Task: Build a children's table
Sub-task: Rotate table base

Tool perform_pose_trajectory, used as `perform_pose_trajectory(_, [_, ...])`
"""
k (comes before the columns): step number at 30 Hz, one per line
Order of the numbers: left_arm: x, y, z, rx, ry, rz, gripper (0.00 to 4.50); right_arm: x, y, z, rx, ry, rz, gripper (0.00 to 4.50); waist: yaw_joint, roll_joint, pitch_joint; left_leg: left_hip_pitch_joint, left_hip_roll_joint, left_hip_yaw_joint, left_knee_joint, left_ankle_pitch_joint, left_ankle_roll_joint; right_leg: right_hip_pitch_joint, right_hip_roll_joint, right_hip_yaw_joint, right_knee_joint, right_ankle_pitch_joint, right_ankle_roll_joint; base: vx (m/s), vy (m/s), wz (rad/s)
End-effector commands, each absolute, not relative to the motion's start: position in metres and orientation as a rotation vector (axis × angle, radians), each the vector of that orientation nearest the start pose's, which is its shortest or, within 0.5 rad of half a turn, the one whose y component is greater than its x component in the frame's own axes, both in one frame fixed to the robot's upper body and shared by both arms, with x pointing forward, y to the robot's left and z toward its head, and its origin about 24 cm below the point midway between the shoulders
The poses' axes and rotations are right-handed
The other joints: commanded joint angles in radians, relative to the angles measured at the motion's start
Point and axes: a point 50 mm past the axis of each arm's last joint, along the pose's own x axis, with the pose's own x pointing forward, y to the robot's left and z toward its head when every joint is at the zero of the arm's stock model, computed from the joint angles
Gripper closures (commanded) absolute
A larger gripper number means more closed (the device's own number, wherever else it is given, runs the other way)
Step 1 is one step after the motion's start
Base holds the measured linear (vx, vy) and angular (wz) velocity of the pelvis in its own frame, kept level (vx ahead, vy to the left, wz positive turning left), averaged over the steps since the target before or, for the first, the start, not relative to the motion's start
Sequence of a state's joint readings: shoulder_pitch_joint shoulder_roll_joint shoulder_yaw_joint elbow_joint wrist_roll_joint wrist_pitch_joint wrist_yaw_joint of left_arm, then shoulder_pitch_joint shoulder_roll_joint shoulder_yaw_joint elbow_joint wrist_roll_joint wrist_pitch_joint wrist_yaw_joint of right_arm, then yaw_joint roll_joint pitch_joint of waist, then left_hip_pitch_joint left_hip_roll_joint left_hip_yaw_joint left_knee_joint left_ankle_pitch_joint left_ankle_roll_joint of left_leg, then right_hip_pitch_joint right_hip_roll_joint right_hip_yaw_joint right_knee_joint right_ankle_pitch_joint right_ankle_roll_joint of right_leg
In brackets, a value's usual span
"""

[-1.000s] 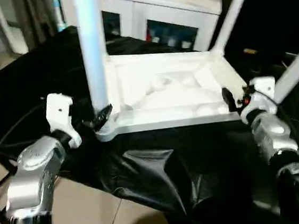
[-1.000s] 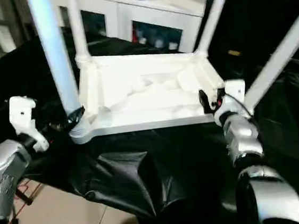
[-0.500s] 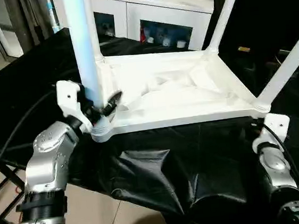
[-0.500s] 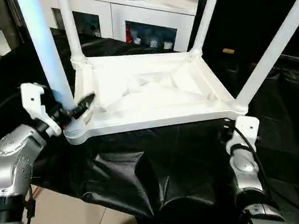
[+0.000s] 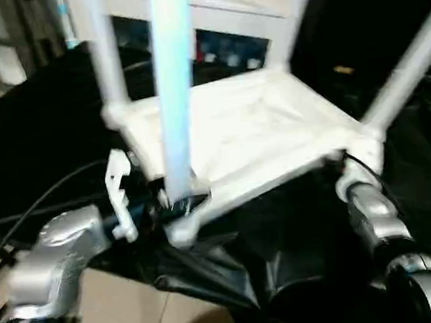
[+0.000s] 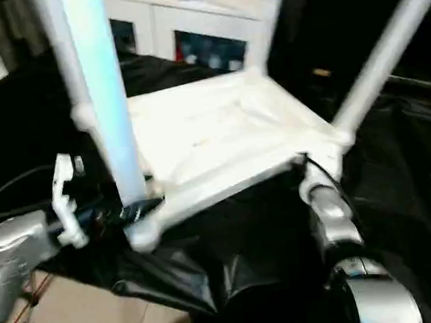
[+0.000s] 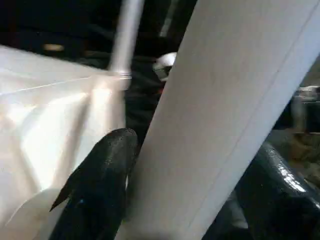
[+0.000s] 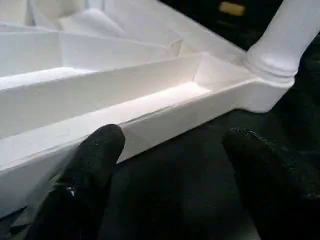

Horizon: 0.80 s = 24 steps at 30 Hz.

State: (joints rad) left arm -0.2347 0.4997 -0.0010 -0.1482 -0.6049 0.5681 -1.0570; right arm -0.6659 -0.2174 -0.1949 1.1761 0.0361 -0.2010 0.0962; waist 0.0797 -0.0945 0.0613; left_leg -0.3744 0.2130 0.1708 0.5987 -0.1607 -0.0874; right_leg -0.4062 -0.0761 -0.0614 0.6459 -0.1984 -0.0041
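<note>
**Upturned table, left gripper at the near leg**

Black sheeting [image 5: 235,275] covers the work surface, and on it the tabletop [image 5: 252,138] lies underside up, its ribs and corner sockets facing the ceiling. All four legs stand in those sockets. The near-left leg [image 5: 174,96] rises closest to the camera; the far-left leg [image 5: 107,57] stands behind it, the far-right leg [image 5: 296,6] at the opposite back corner, and the near-right leg [image 5: 406,64] slants up from the corner nearest the right arm.

At the foot of the near-left leg sits the left gripper [image 5: 175,206], level with the socket. From the head views its black fingers look like a dark wedge against the leg's base. The left wrist view adds the detail: one finger [image 7: 100,185] lies along one side of the leg and the other shows dark on the leg's far side, so the leg stands between the fingers. Whether they press on it I cannot tell.

By the near-right socket, the right arm [image 5: 372,218] reaches in beside the tabletop's edge. The right gripper [image 8: 172,172] shows in its own wrist view, with two fingers set well apart, nothing between them, poised over the sheeting just beside the tabletop's long rim.

Behind the tabletop stands a white cabinet [image 5: 224,22] with glass doors, and pale floor [image 5: 123,314] shows under the sheeting's near edge.
</note>
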Motion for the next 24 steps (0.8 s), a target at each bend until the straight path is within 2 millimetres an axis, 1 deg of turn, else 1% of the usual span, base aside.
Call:
perform_pose_trajectory(1, [0.249,0.151,0.12,-0.186,0.166,-1.323,1.56,0.352,-0.188,0.012,-0.057,0.3,0.072,0.8,0.003,0.01,-0.061,0.007,0.011,0.002,-0.079,-0.317,-0.046,0.041,-0.051,0.04,-0.081,-0.272,-0.149,0.0,0.0,0.0])
perform_pose_trajectory(2, [0.249,0.151,0.12,-0.186,0.166,-1.323,1.63,0.352,-0.188,0.012,-0.057,0.3,0.072,0.8,0.002,0.01,-0.06,0.008,0.012,0.004,-0.079,-0.316,-0.047,0.039,-0.052,0.041,-0.083,-0.273,-0.147,0.0,0.0,0.0])
perform_pose_trajectory(3, [0.248,0.149,0.121,-0.196,0.164,-1.338,1.67,0.354,-0.183,0.013,-0.053,0.302,0.1,0.8,0.002,0.011,-0.061,0.01,0.012,0.004,-0.077,-0.312,-0.047,0.039,-0.052,0.042,-0.082,-0.264,-0.148,0.0,0.0,0.0])
perform_pose_trajectory(4, [0.246,0.145,0.123,-0.212,0.157,-1.362,1.67,0.355,-0.175,0.013,-0.053,0.309,0.145,0.8,0.001,0.012,-0.062,0.01,0.012,0.004,-0.078,-0.309,-0.047,0.039,-0.051,0.042,-0.081,-0.257,-0.15,0.0,0.0,0.0])
perform_pose_trajectory(5, [0.244,0.137,0.126,-0.233,0.149,-1.401,1.9,0.357,-0.162,0.014,-0.059,0.314,0.222,0.8,0.0,0.012,-0.062,0.009,0.012,0.004,-0.078,-0.301,-0.046,0.041,-0.05,0.042,-0.079,-0.243,-0.155,0.0,0.0,0.0])
perform_pose_trajectory(6, [0.243,0.134,0.127,-0.239,0.147,-1.413,1.9,0.357,-0.157,0.015,-0.06,0.317,0.25,0.8,-0.002,0.013,-0.064,0.01,0.013,0.002,-0.078,-0.304,-0.046,0.041,-0.051,0.04,-0.078,-0.239,-0.163,0.0,0.0,0.0])
perform_pose_trajectory(7, [0.243,0.133,0.127,-0.241,0.145,-1.416,1.96,0.357,-0.155,0.015,-0.059,0.319,0.263,0.8,-0.002,0.013,-0.064,0.01,0.013,0.002,-0.078,-0.304,-0.046,0.041,-0.051,0.04,-0.078,-0.239,-0.163,0.0,0.0,0.0])
perform_pose_trajectory(8, [0.243,0.126,0.129,-0.255,0.136,-1.439,2.02,0.358,-0.145,0.016,-0.061,0.323,0.321,0.8,-0.007,0.012,-0.062,0.008,0.013,0.004,-0.078,-0.304,-0.045,0.042,-0.051,0.042,-0.08,-0.241,-0.163,0.0,0.0,0.0])
perform_pose_trajectory(10, [0.243,0.119,0.131,-0.266,0.128,-1.462,2.02,0.359,-0.137,0.018,-0.063,0.318,0.363,0.8,-0.01,0.012,-0.062,0.006,0.013,0.004,-0.078,-0.293,-0.047,0.043,-0.052,0.042,-0.079,-0.239,-0.164,0.0,0.0,0.0])
perform_pose_trajectory(11, [0.243,0.113,0.132,-0.274,0.126,-1.484,2.09,0.359,-0.132,0.018,-0.062,0.32,0.39,0.8,-0.012,0.008,-0.063,0.007,0.013,0.005,-0.077,-0.289,-0.047,0.044,-0.053,0.042,-0.079,-0.249,-0.162,0.0,0.0,0.0])
perform_pose_trajectory(12, [0.244,0.106,0.133,-0.274,0.122,-1.503,2.11,0.36,-0.128,0.019,-0.063,0.321,0.413,0.8,-0.011,0.006,-0.063,0.008,0.014,0.005,-0.077,-0.287,-0.046,0.043,-0.053,0.042,-0.08,-0.249,-0.163,0.0,0.0,0.0])
perform_pose_trajectory(13, [0.244,0.106,0.133,-0.274,0.122,-1.503,2.11,0.36,-0.128,0.019,-0.063,0.321,0.413,0.8,-0.011,0.007,-0.062,0.009,0.015,0.005,-0.077,-0.286,-0.046,0.042,-0.053,0.042,-0.08,-0.248,-0.164,0.0,0.0,0.0])
perform_pose_trajectory(14, [0.247,0.092,0.135,-0.28,0.109,-1.527,2.13,0.359,-0.122,0.019,-0.066,0.326,0.44,0.8,-0.012,0.005,-0.062,0.008,0.015,0.006,-0.077,-0.284,-0.047,0.042,-0.052,0.042,-0.08,-0.246,-0.166,0.0,0.0,0.0])
perform_pose_trajectory(15, [0.248,0.087,0.136,-0.281,0.101,-1.534,2.15,0.359,-0.121,0.019,-0.067,0.326,0.445,0.8,-0.007,0.008,-0.062,0.012,0.015,0.007,-0.076,-0.281,-0.048,0.04,-0.053,0.043,-0.08,-0.235,-0.168,0.0,0.0,0.0])
perform_pose_trajectory(17, [0.253,0.074,0.137,-0.273,0.089,-1.541,2.2,0.359,-0.117,0.019,-0.061,0.329,0.464,0.8,-0.008,0.006,-0.064,0.009,0.015,0.006,-0.077,-0.267,-0.05,0.044,-0.051,0.042,-0.078,-0.206,-0.169,0.0,0.0,0.0])
perform_pose_trajectory(19, [0.253,0.074,0.137,-0.273,0.089,-1.541,2.27,0.359,-0.117,0.019,-0.061,0.329,0.464,0.8,-0.008,0.004,-0.064,0.01,0.016,0.007,-0.076,-0.268,-0.049,0.044,-0.052,0.042,-0.078,-0.201,-0.17,0.0,0.0,0.0])
perform_pose_trajectory(20, [0.256,0.068,0.137,-0.262,0.084,-1.541,2.29,0.358,-0.115,0.018,-0.062,0.33,0.474,0.8,-0.007,0.003,-0.065,0.009,0.014,0.007,-0.076,-0.262,-0.045,0.045,-0.052,0.042,-0.08,-0.203,-0.167,0.0,0.0,0.0])
perform_pose_trajectory(21, [0.261,0.057,0.137,-0.243,0.076,-1.529,2.3,0.358,-0.112,0.018,-0.056,0.331,0.491,0.8,-0.008,0.004,-0.063,0.009,0.015,0.008,-0.076,-0.266,-0.041,0.044,-0.051,0.043,-0.083,-0.209,-0.163,0.0,0.0,0.0])
perform_pose_trajectory(22, [0.268,0.043,0.136,-0.204,0.058,-1.506,2.32,0.357,-0.109,0.017,-0.054,0.331,0.509,0.8,-0.004,0.008,-0.063,0.012,0.015,0.008,-0.075,-0.274,-0.043,0.042,-0.052,0.044,-0.085,-0.216,-0.159,0.0,0.0,0.0])
perform_pose_trajectory(23, [0.27,0.038,0.136,-0.192,0.052,-1.502,2.35,0.356,-0.108,0.017,-0.052,0.331,0.515,0.8,-0.004,0.008,-0.063,0.012,0.015,0.008,-0.075,-0.274,-0.043,0.042,-0.052,0.044,-0.085,-0.216,-0.159,0.0,0.0,0.0])
perform_pose_trajectory(24, [0.272,0.031,0.136,-0.184,0.052,-1.489,2.35,0.356,-0.107,0.017,-0.052,0.331,0.518,0.8,-0.002,0.007,-0.062,0.01,0.015,0.006,-0.078,-0.297,-0.049,0.044,-0.053,0.043,-0.089,-0.248,-0.149,0.0,0.0,0.0])
